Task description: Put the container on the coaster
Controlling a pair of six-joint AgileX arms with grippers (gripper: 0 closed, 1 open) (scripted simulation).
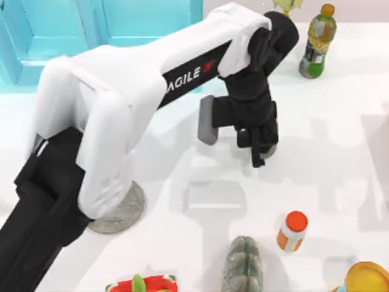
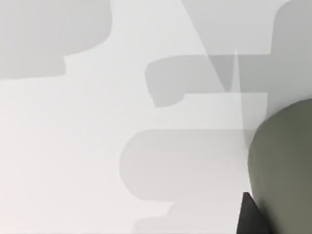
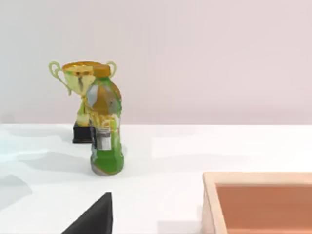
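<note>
Where the left gripper hangs over the middle of the table, its jaws point straight down and their spread cannot be told. At its tip a sliver of grey-olive container is glimpsed, and in the left wrist view the same container bulges close beside a dark fingertip; whether it is gripped cannot be told. A rigid, light, smooth-walled cup is judged likely, so it is best pinched across the wall, near mid-height. Well apart toward the left, the coaster lies flat, half covered by the arm. An orange-capped bottle stands nearer the front edge.
</note>
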